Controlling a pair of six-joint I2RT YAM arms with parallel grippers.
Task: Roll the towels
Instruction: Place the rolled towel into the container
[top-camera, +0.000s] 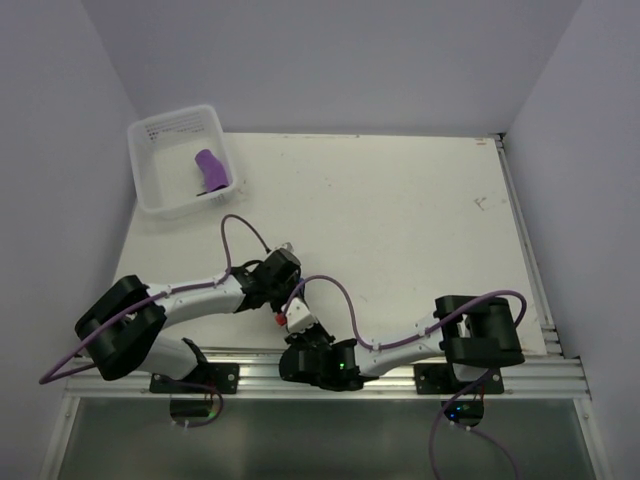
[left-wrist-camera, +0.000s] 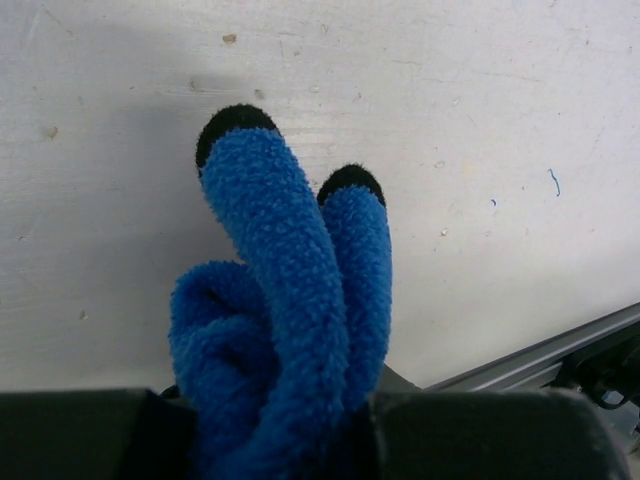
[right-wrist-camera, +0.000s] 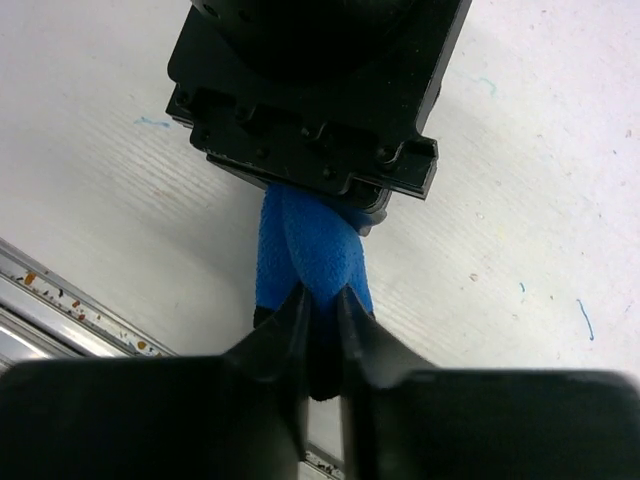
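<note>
The left gripper (left-wrist-camera: 285, 428) and right gripper (right-wrist-camera: 322, 305) both clamp the fleecy blue towel (left-wrist-camera: 290, 320), bunched into thick rounded folds over the scuffed white table (left-wrist-camera: 480, 110).

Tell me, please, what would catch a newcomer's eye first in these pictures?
The bright blue towel, bunched and black-edged, is pinched by both the left gripper and the right gripper near the table's near edge. Next comes a rolled purple towel lying in the clear tub at the far left corner.
</note>
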